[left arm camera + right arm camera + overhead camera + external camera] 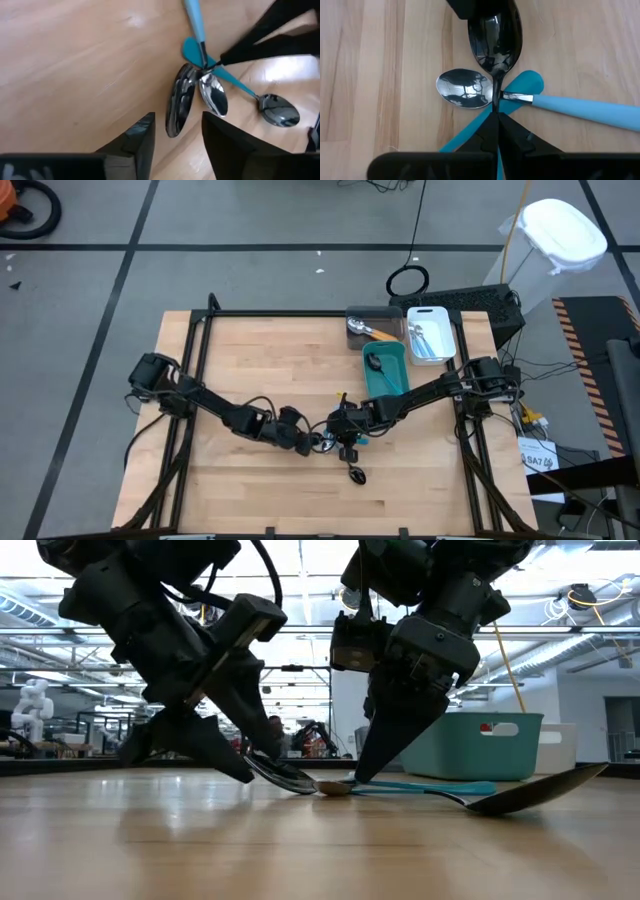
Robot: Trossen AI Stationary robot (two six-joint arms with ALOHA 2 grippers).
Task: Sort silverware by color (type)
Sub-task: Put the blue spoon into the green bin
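The right claw [496, 116], pinched shut on the black spoon [495, 35], holds it over the tangled blue-handled utensils [580, 106], while the left claw [177, 145] waits part-open beside it.

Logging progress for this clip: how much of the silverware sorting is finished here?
Mostly done: orange-handled pieces lie in the gray bin, blue ones in the white bin, a black spoon in the teal bin. In hand: the shut right gripper pins a black spoon; the left gripper straddles its bowl. Left: that cluster, including blue-handled utensils.
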